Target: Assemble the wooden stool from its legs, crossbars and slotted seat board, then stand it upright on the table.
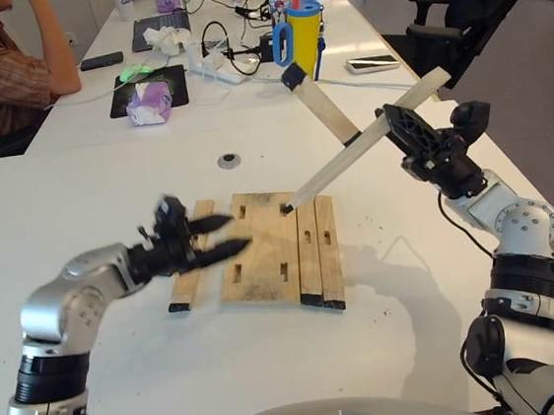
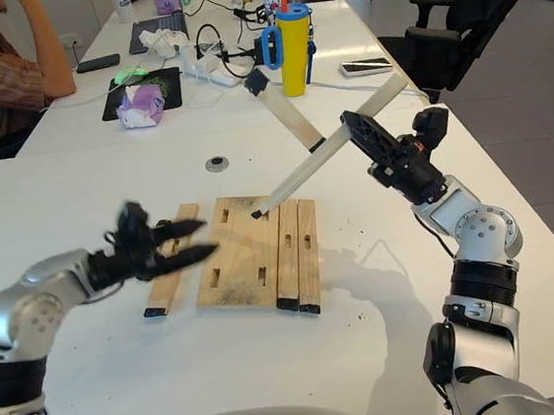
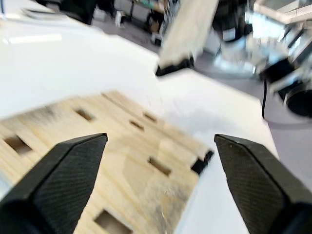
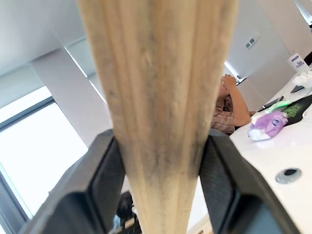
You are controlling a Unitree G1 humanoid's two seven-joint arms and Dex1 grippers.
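L end effector point(image 1: 238, 229) spread over seat board point(image 1: 268, 260) on white table point(image 1: 97, 192); R end effector point(image 1: 394, 122) clamps leg point(image 1: 332, 168).

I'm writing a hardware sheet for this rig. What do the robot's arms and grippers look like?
The left arm and right arm have rounded silver-grey shells with black bands at the joints. The left gripper and right gripper are black, with tapered, wedge-shaped, finely textured fingers. A thin black cable loops beside the right forearm.
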